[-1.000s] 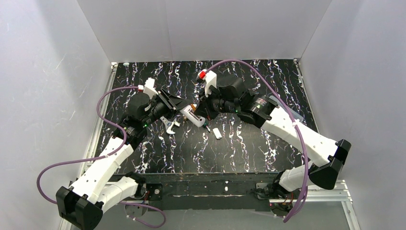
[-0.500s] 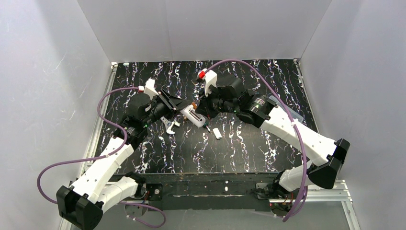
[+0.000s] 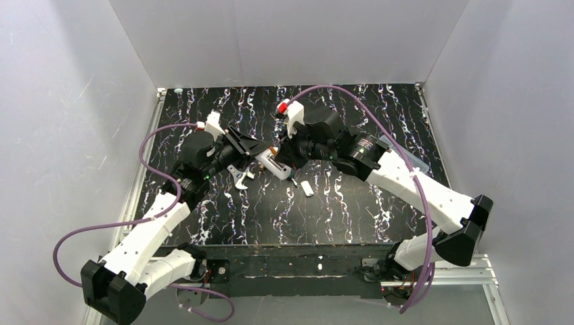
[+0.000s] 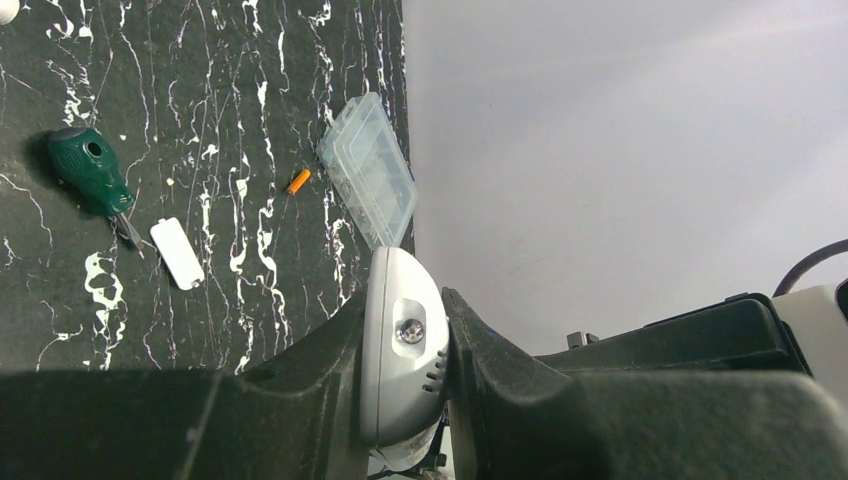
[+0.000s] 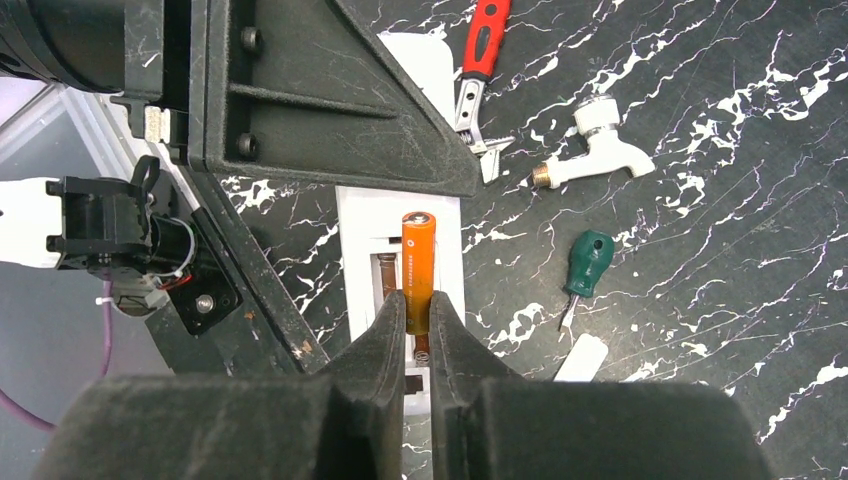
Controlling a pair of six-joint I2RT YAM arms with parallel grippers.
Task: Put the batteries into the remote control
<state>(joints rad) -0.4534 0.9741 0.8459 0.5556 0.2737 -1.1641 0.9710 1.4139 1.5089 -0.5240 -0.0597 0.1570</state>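
Note:
My left gripper (image 3: 260, 154) is shut on the white remote control (image 3: 276, 166) and holds it off the table, battery recess up. In the left wrist view the remote (image 4: 400, 350) sits end-on between my fingers. My right gripper (image 5: 418, 315) is shut on an orange battery (image 5: 418, 262). It holds the battery lengthwise just above the open recess of the remote (image 5: 358, 260), where springs show. The second orange battery (image 4: 298, 181) lies on the table beside a clear plastic box (image 4: 368, 170).
A green-handled screwdriver (image 5: 586, 256) and the loose white cover (image 5: 580, 357) lie right of the remote. A red-handled adjustable wrench and a white tap fitting (image 5: 598, 150) lie beyond. White walls close in the black marbled table (image 3: 338, 210).
My right arm has edged slightly left with the battery, closer over the remote. My left arm holds the remote almost still.

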